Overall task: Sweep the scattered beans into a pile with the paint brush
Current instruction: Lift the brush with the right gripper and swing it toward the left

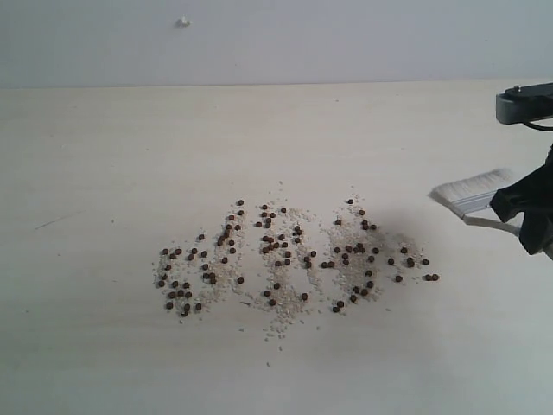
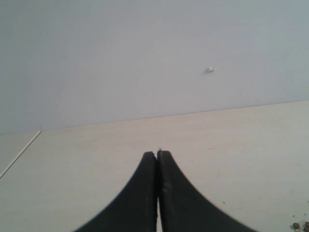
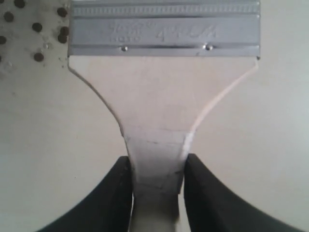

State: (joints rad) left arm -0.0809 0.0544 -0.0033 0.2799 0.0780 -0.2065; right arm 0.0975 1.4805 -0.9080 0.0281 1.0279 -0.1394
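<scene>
right gripper [image 3: 157, 166]: fingers clenched on the paint brush [image 3: 164, 96], one each side of the handle neck | ferrule [image 3: 164, 29] just past the fingertips | beans [image 1: 281, 251] beyond the bristles [image 1: 471, 186], apart from them, scattered wide among whitish crumbs [image 1: 285, 303] on the table [image 1: 104, 156] | left gripper [image 2: 157, 154]: fingers pressed together, grasping nothing, beans well apart

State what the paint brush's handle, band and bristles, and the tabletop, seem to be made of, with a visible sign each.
The paint brush handle: pale, matt, probably wood. Its band: shiny stamped metal, riveted. Its bristles: off-white fibres, kind unclear. The tabletop: light wood-grain surface, perhaps laminate.
</scene>
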